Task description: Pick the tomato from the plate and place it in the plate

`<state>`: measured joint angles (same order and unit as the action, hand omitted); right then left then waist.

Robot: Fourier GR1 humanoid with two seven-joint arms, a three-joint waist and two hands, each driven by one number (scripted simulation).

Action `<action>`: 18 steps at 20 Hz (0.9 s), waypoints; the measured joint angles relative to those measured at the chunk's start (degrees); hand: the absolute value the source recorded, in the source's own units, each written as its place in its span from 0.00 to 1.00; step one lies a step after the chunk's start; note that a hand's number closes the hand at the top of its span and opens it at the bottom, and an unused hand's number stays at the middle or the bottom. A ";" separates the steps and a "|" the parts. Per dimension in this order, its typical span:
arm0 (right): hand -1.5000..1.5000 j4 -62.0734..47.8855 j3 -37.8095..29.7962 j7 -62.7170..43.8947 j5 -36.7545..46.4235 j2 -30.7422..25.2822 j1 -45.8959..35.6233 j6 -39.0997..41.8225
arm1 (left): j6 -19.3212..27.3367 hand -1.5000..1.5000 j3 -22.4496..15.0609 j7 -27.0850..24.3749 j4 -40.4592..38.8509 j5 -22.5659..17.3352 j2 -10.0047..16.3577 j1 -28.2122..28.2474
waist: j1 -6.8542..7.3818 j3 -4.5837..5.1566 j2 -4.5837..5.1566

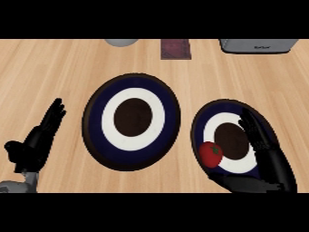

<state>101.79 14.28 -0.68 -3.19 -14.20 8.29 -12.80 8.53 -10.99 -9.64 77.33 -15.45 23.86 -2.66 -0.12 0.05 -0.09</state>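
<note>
A red tomato [211, 154] lies on the left part of the right plate [209, 115], a dark blue plate with a white ring and dark centre. A larger plate [131, 86] of the same pattern lies to its left, with nothing on it. My right hand [263, 145] hangs over the right side of the right plate, fingers straight and pointing away, just right of the tomato and apart from it. My left hand [40, 138] rests open at the left, fingers up, well clear of both plates.
Along the far edge of the wooden counter stand a grey round object [121, 42], a dark reddish box [176, 49] and a silver appliance [257, 45].
</note>
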 measured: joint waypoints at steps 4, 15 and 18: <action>0.00 2.68 0.38 -8.13 1.96 -7.63 -0.49 5.07 | -0.16 0.50 0.45 0.11 -0.83 0.26 -0.37 -0.75 | -0.03 0.03 0.04; 0.00 3.78 2.93 -23.65 3.68 -13.48 -3.61 16.65 | -2.65 0.50 2.97 -0.31 -2.37 1.64 -1.26 -1.38 | 0.16 -0.01 0.08; 0.00 2.10 2.22 -25.98 4.33 -12.71 -4.99 19.01 | -2.61 0.50 3.37 0.65 -0.98 2.82 -2.34 -0.95 | 0.20 -0.03 0.08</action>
<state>103.89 16.50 -26.66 1.13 -26.91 3.29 6.21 5.91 -7.63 -8.98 76.34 -12.64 21.51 -3.60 0.08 0.01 -0.01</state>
